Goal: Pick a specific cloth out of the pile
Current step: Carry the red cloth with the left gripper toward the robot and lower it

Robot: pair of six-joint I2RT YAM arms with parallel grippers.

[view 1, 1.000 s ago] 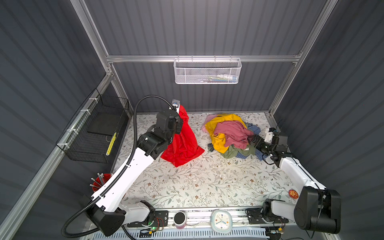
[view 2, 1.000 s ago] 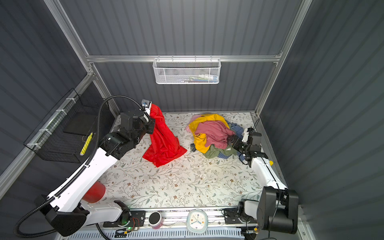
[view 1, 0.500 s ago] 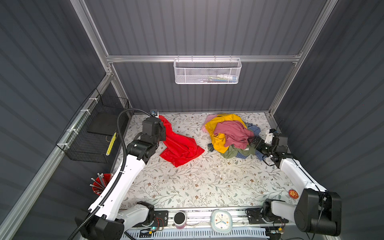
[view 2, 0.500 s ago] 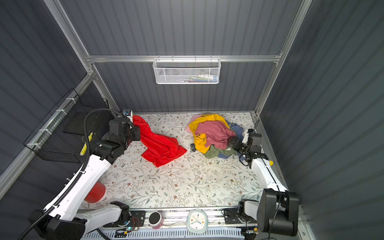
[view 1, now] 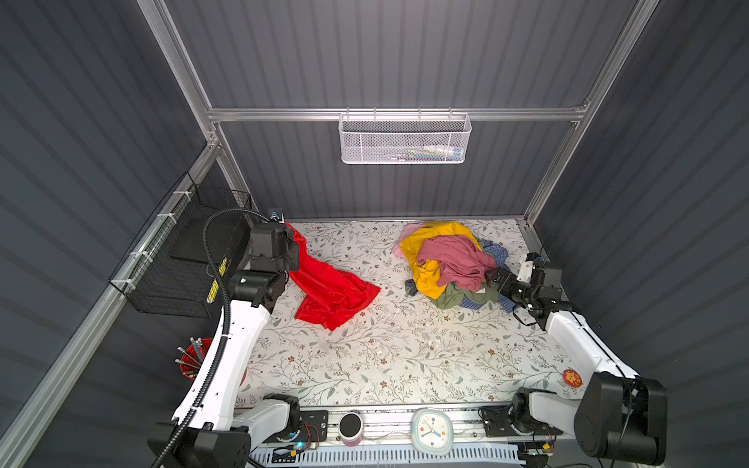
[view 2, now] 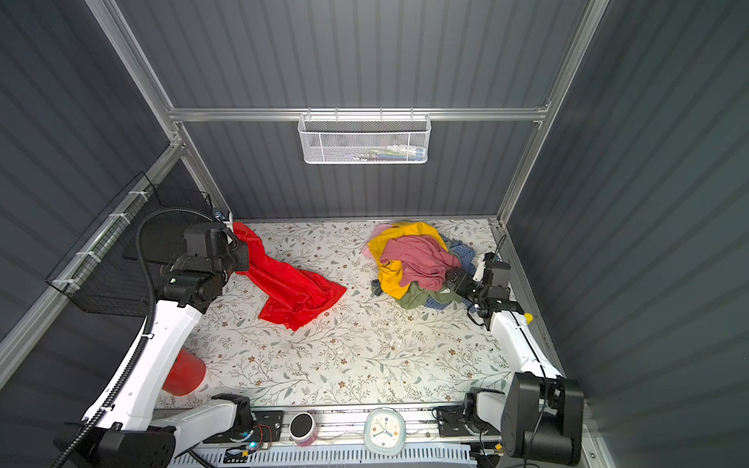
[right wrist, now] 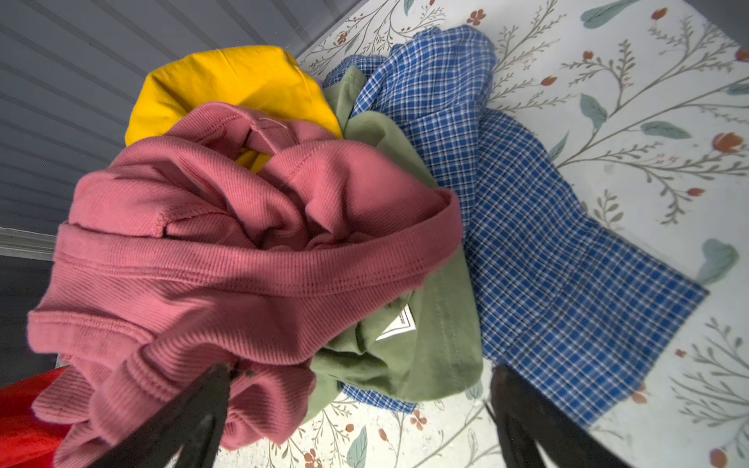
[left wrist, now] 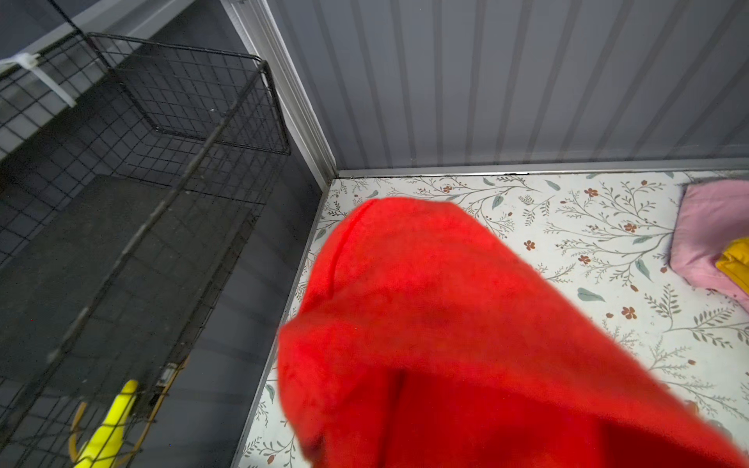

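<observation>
The cloth point(view 1: 332, 291) is clamped at one end in the left gripper point(view 1: 291, 243), close to the table's point(view 1: 385, 356) far left corner. The rest is trailed across the table, well apart from the pile point(view 1: 450, 263). The right gripper point(view 1: 497, 278) is held at the pile's right edge, jaws spread apart. The table's front half is left bare. A basket point(view 1: 182, 259) is hung just past the left edge.

Red cloth point(view 1: 332, 289): thin, slightly shiny fabric, I see.
Pink top point(right wrist: 227, 243): matt ribbed knit.
Basket point(left wrist: 162, 121) at my nine o'clock: black wire mesh.
</observation>
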